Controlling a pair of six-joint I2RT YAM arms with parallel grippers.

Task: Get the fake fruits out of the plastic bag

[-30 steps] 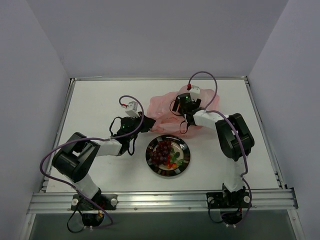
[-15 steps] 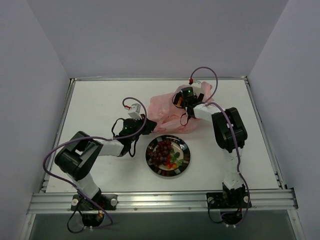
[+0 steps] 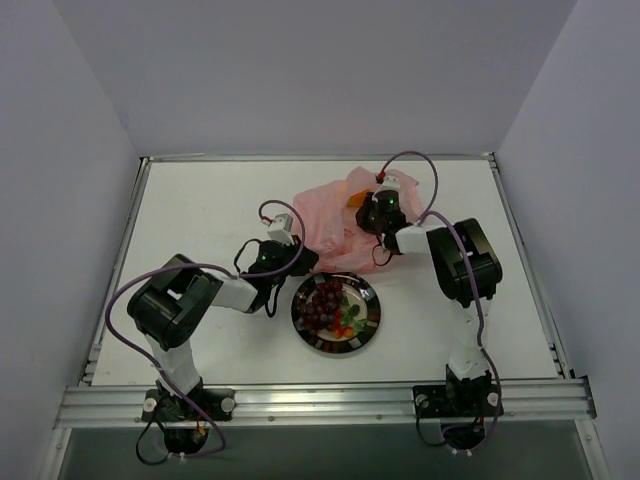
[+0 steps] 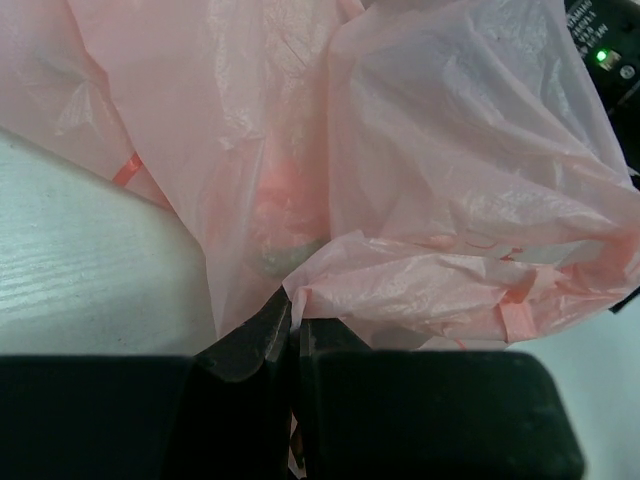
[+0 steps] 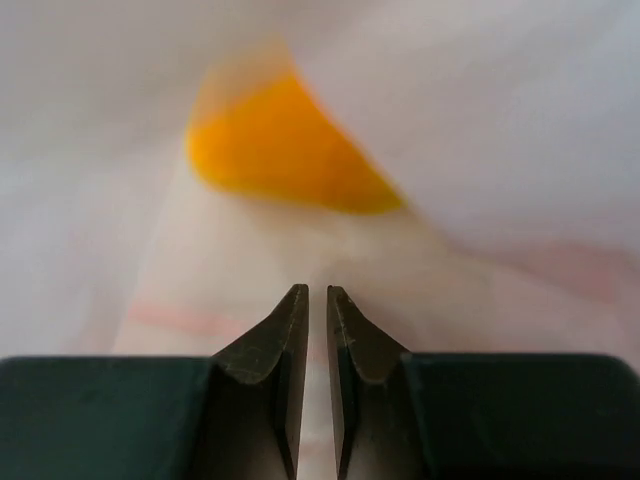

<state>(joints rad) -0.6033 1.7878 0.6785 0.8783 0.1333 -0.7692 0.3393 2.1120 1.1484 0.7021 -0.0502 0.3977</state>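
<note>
The pink plastic bag (image 3: 335,218) is lying crumpled on the white desk (image 3: 200,210), in the upper middle of the top view. The left hand (image 4: 293,318) is pinching a fold of the bag's lower edge, its fingers pressed together on the film. The right hand (image 5: 317,292) is sitting over the bag's upper right part, fingers nearly closed with only a slit between them; I cannot tell whether film is caught there. An orange fake fruit (image 5: 285,150) is showing through the film just beyond those fingers. Below the bag, a dark-rimmed plate (image 3: 373,322) is holding a purple grape bunch (image 3: 322,303) and small red-orange pieces (image 3: 346,323).
</note>
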